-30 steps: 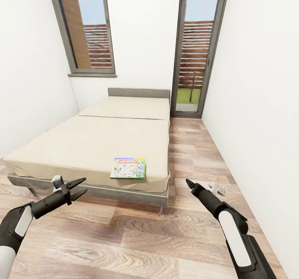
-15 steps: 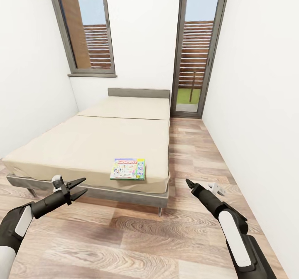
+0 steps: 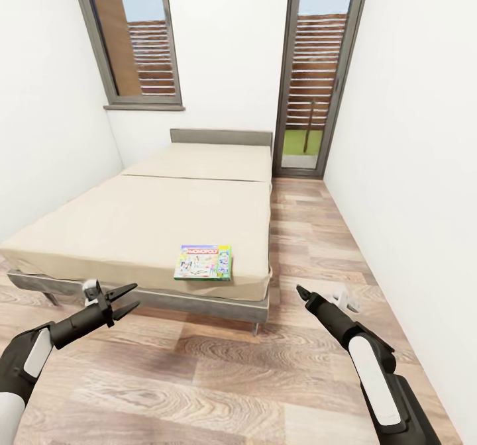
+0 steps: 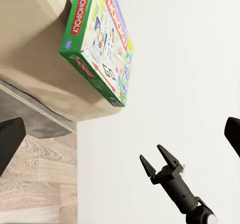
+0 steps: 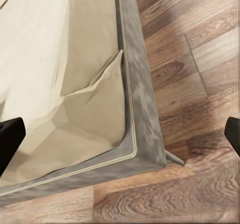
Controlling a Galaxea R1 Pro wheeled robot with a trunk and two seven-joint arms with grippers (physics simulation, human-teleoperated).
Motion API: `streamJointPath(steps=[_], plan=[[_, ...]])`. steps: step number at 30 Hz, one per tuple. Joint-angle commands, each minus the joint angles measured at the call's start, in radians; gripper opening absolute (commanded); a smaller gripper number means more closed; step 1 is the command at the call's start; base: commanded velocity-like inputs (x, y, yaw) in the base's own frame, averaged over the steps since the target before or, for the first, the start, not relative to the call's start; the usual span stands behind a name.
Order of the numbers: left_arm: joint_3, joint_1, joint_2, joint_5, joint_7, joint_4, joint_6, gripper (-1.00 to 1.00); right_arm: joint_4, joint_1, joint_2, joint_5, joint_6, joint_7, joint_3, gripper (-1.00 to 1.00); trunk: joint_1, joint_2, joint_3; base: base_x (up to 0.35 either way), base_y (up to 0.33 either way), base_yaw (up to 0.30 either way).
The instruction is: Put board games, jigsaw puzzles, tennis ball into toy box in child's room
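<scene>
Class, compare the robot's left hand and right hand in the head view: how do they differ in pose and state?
The left hand shows its fingers spread apart, open; the right hand looks like one closed point from this angle, though the left wrist view shows it open. The left hand sits before the bed's foot; the right hand hangs over the floor. Both hold nothing.

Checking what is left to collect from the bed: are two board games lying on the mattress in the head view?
No, just one board game, the Monopoly box, lies on the bed, near its foot edge.

One board game (image 3: 204,262), one bed (image 3: 99,233), two windows (image 3: 136,34), two tools (image 3: 126,300).
</scene>
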Motion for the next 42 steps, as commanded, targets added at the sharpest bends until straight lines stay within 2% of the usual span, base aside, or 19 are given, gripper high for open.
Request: streamJointPath(steps=[1,13,18,21,28,42], plan=[[0.000,-0.001,0.000,0.003,-0.001,0.000,0.007,1.00,-0.002,-0.001,0.001,-0.011,0.004,-0.008,-0.001,1.00,0.000,-0.001,-0.005,0.000,0.000,0.000],[-0.001,-0.001,-0.003,0.000,0.012,0.001,0.002,1.00,-0.001,-0.001,0.001,-0.009,0.007,-0.009,-0.001,1.00,0.006,-0.003,-0.051,0.000,0.000,0.000],[-0.003,-0.015,-0.032,0.004,-0.003,-0.017,-0.025,1.00,0.010,0.000,0.007,-0.008,0.004,-0.009,-0.001,1.00,0.006,-0.004,-0.051,0.000,0.000,0.000],[-0.002,-0.017,-0.049,0.003,-0.003,-0.017,-0.015,1.00,0.011,0.000,0.007,-0.008,0.004,-0.009,-0.001,1.00,0.006,-0.004,-0.051,0.081,0.000,0.000],[0.000,-0.019,-0.044,0.003,-0.004,-0.017,-0.003,1.00,0.015,-0.001,-0.007,-0.010,0.003,-0.008,0.000,1.00,0.006,-0.004,-0.051,0.127,0.000,0.000],[0.003,-0.019,-0.043,0.003,-0.003,-0.017,-0.002,1.00,0.015,-0.001,-0.008,-0.011,0.003,-0.007,0.000,1.00,0.006,-0.004,-0.051,0.106,0.000,0.000]])
